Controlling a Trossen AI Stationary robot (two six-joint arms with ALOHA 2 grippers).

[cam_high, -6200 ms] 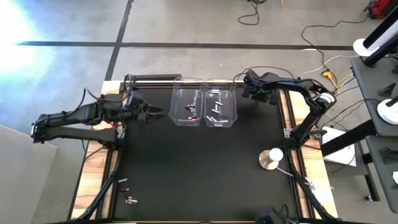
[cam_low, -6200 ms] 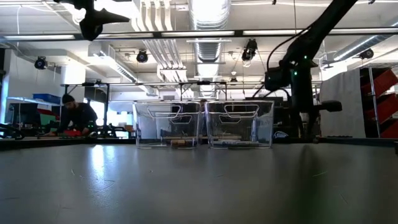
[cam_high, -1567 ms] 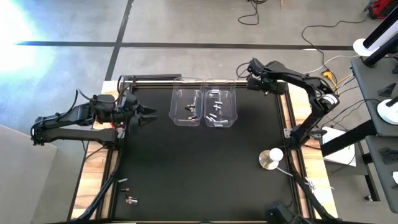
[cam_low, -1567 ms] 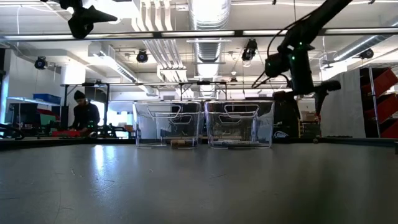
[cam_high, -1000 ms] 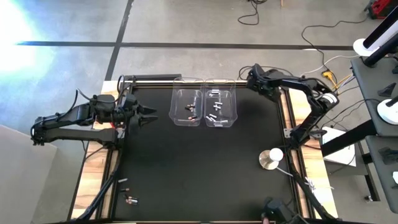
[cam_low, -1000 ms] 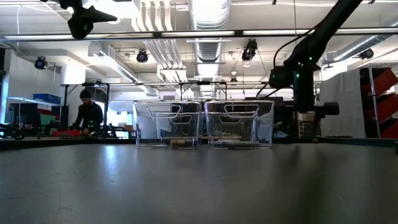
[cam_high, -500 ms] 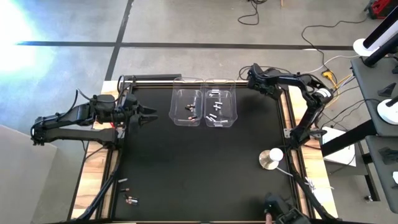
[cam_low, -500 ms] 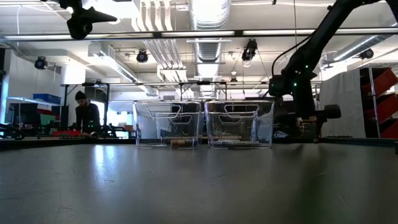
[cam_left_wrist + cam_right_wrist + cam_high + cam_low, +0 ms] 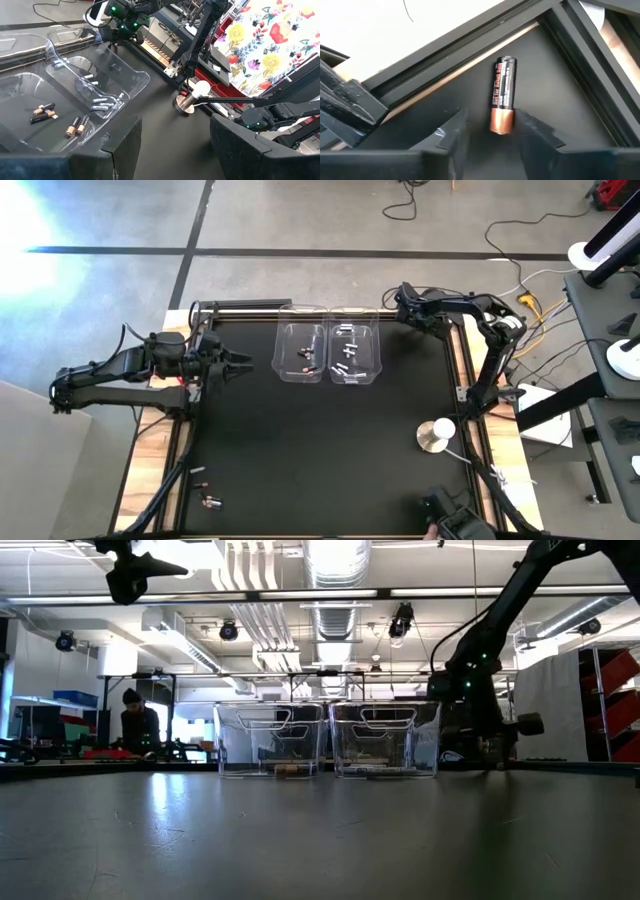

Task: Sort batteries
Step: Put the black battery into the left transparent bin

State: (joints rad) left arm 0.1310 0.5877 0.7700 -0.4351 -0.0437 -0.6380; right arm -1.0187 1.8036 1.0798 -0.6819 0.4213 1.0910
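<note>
Logs right gripper at the far right corner of the table, swung in and lower than a second ago, against the black frame rail. Sees its fingers drawn closer than before, now straddling the copper end of one dark battery lying flat on the mat; still reads a thin gap on each side, so records a narrowing pincer, not yet clenched. Takes this as the pick under way; judges the cell bound for the left bin, where the dark-copper cells lie, not the right bin with the silver cells. Finds left gripper unmoved beside the left bin, released wide, empty. Counts more loose cells at the near left edge.
</note>
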